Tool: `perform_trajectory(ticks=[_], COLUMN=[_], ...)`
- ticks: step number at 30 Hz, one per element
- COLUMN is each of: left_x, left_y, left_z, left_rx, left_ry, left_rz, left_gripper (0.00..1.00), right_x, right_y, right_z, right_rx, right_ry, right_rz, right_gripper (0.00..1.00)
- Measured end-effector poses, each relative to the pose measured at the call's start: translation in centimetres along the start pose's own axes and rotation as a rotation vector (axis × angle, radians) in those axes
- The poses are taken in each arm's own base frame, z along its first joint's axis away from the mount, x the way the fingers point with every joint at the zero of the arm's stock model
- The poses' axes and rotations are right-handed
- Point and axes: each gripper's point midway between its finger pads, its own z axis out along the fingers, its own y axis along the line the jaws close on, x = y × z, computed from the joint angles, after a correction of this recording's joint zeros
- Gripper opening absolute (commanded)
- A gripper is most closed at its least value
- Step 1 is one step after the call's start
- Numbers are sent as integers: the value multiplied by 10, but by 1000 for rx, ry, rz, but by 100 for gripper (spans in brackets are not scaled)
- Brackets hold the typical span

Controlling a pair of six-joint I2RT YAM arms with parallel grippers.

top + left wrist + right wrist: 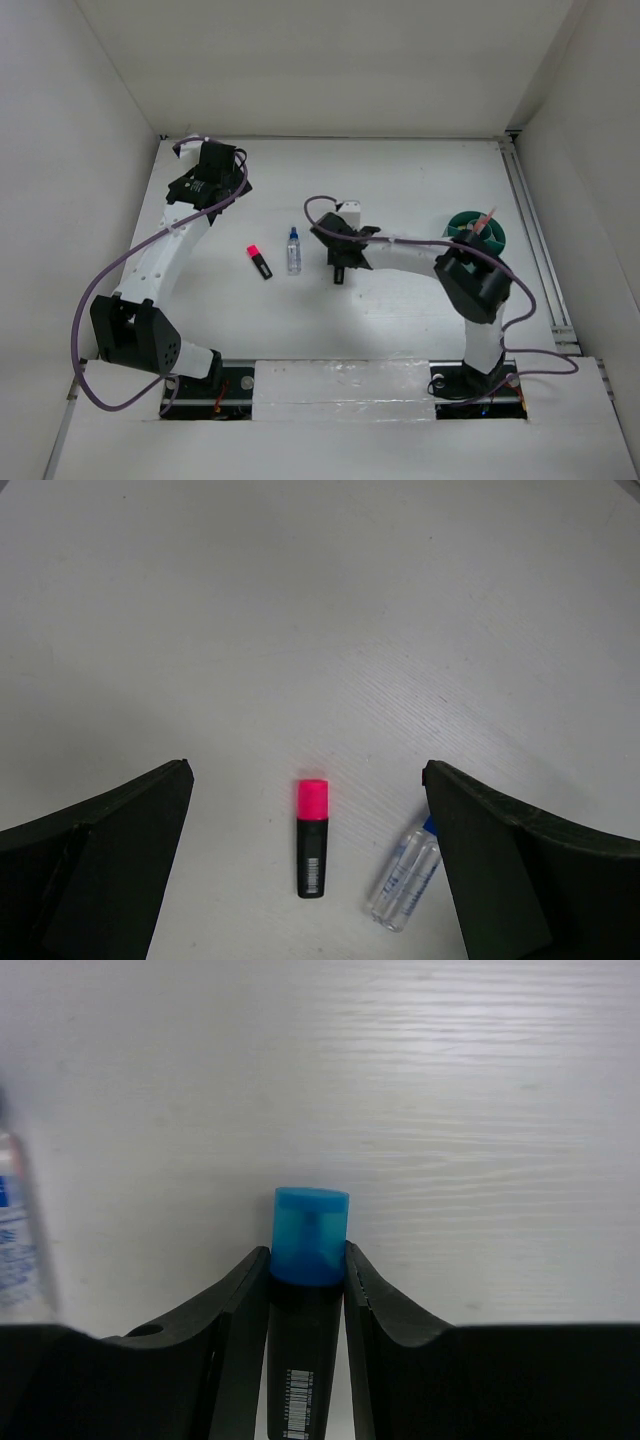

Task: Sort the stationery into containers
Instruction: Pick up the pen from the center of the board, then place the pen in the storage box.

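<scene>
My right gripper [306, 1260] is shut on a black marker with a blue cap [310, 1235], low over the table; in the top view the gripper [339, 268] is mid-table. A black marker with a pink cap [259, 261] and a clear blue-capped bottle [293, 250] lie side by side to its left. Both show in the left wrist view, the marker [312, 837] and the bottle [403, 875], between the open, empty fingers of my left gripper [306, 768], which hovers at the far left [225, 185]. The teal cup [462, 222] stands at the right with a salmon pencil [487, 219] in it.
White walls close in the table on the left, back and right. A metal rail [528, 225] runs along the right edge. The right arm's elbow [478, 285] sits just in front of the cup. The bottle also shows at the left edge of the right wrist view [15, 1230].
</scene>
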Motion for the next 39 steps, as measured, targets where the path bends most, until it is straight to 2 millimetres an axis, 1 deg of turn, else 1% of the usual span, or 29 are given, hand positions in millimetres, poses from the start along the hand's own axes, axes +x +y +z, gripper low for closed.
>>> perform_trajectory(ticks=[1,3,5,9,10,12,14,16,18,22,24,26,29,32,36,39], left_x=[0,0,0,-3,-4,-6,-6,-8,-10,-13,-12,-10,-8,-8,-7,-6], left_y=[0,-1,-1,-3,-4,-7,-11,-16,-22,-31,-34,-37,-41,-43,-46,-50], left_z=[0,0,-1,-8,-10,-14,-19,-24,-31,-39,-41,-42,-43,-44,-45,-47], left_rx=[2,6,12,37,47,73,103,140,184,249,269,286,306,320,339,358], left_ry=[1,3,3,-2,-3,-4,0,2,-1,2,9,19,31,35,40,45], left_rz=[2,6,9,6,3,-1,-5,-9,-14,-18,-18,-16,-14,-15,-12,-8], left_gripper=[100,100,100,100,100,100,100,100,100,100,100,100,100,100,100,100], right_x=[-3,-18,-44,-114,-126,-147,-156,-156,-151,-144,-142,-136,-120,-109,-102,-95], right_y=[-15,-43,-65,-115,-127,-161,-194,-224,-245,-279,-293,-310,-331,-346,-369,-380], right_z=[-5,-22,-42,-98,-110,-131,-148,-161,-173,-198,-207,-209,-206,-203,-210,-206], right_rx=[4,-5,-26,-77,-80,-61,-22,19,48,97,132,191,287,350,435,474], right_ry=[-6,-41,-111,-321,-366,-451,-513,-556,-591,-663,-684,-681,-641,-608,-618,-608], right_rz=[-9,-12,18,144,174,240,302,354,390,458,492,533,575,592,631,650], right_gripper=[0,0,0,0,0,0,0,0,0,0,0,0,0,0,0,0])
